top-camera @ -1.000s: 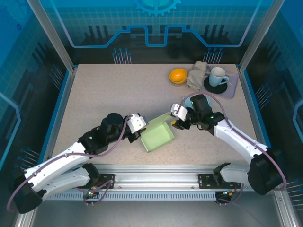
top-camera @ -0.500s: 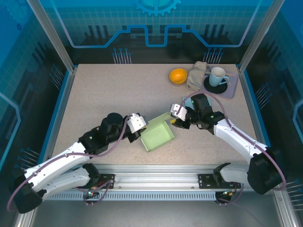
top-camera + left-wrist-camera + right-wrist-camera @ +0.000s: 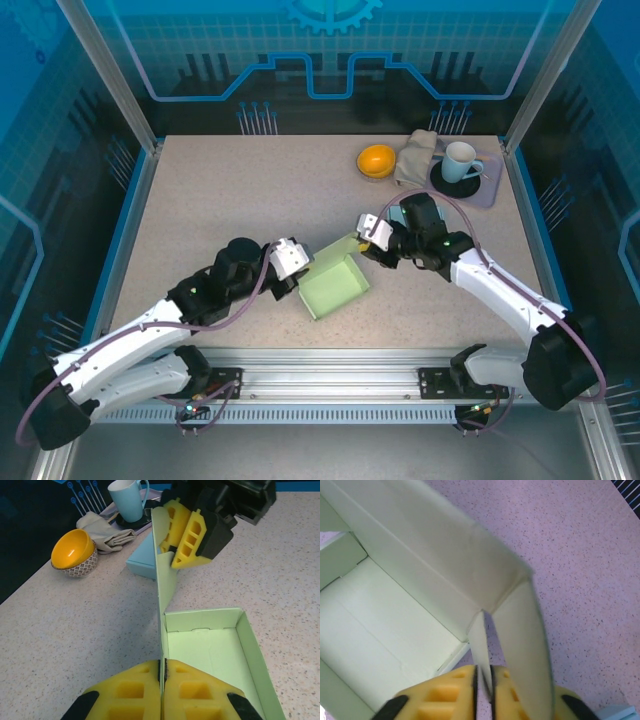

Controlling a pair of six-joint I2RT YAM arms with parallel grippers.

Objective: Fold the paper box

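Observation:
The light green paper box (image 3: 335,290) is held open above the table between the two arms, its inside (image 3: 210,647) showing. My left gripper (image 3: 298,272) is at its left side, shut on the upright side wall (image 3: 163,664). From that wall a tall panel (image 3: 165,575) rises toward my right gripper (image 3: 366,240). The right gripper's yellow fingers (image 3: 189,537) meet the panel's far end. In the right wrist view, the right gripper (image 3: 483,672) is closing on a small corner flap (image 3: 479,645) of the box (image 3: 385,625).
An orange bowl (image 3: 376,160), a folded cloth (image 3: 417,158) and a pale mug (image 3: 459,160) on a dark tray (image 3: 483,192) stand at the back right. A light blue block (image 3: 141,564) lies behind the box. Metal rails run along the near edge.
My right gripper is closing onto the box's corner flap and has shifted a little up and left. The left gripper has kept its hold and place.

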